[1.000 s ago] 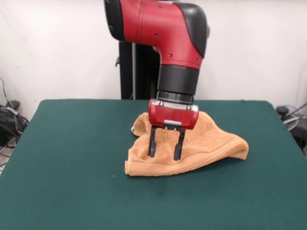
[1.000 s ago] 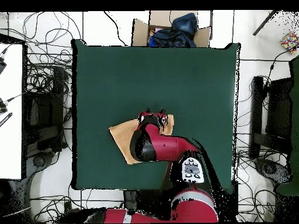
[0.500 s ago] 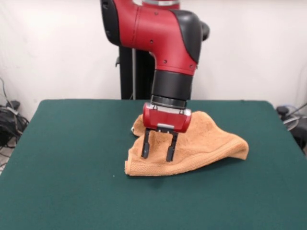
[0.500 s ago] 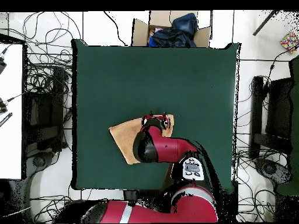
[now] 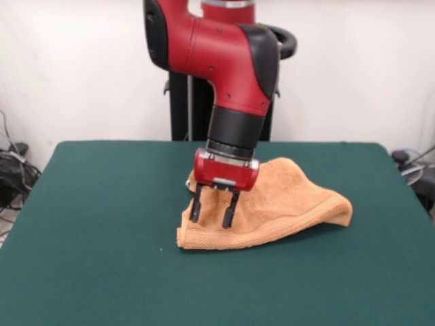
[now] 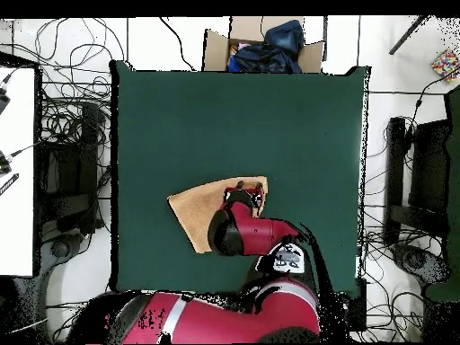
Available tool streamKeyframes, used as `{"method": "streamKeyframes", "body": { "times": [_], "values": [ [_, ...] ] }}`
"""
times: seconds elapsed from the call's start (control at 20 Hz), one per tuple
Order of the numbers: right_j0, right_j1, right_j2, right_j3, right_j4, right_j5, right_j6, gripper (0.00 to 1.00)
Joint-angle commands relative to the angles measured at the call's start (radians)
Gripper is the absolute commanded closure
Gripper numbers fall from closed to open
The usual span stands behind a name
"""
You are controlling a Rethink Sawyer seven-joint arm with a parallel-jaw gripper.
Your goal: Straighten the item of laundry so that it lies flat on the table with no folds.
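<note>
The end effector [image 5: 212, 216] hangs with jaws parted and empty, tips just above the folded towel [image 5: 285, 200] directly beneath it on the worktop [image 5: 102, 204]. The grasp approach is in hand; next it likely must descend and pinch the top layer.

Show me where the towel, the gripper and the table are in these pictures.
towel [image 5: 292, 193], front view, on its raised middle fold.
gripper [image 5: 210, 213], front view, midway between its open fingertips.
table [image 6: 234, 117], overhead view, on bare green top.
</note>
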Motion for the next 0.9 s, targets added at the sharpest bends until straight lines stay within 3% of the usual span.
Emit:
{"method": "streamKeyframes", "body": {
  "times": [0.05, 0.3, 0.65, 0.7, 0.9],
  "values": [
    [0.008, 0.151, -0.02, -0.113, 0.013, -0.121, 0.11, 0.0],
    [-0.03, 0.197, 0.011, -0.132, 0.011, -0.227, 0.146, 0.0],
    [-0.012, 0.197, -0.001, -0.117, 0.06, -0.18, 0.132, 0.0],
    [-0.021, 0.183, 0.018, -0.111, 0.052, -0.128, 0.129, 1.0],
    [-0.04, 0.11, 0.073, -0.064, 0.046, -0.018, 0.147, 1.0]
  ]
}}
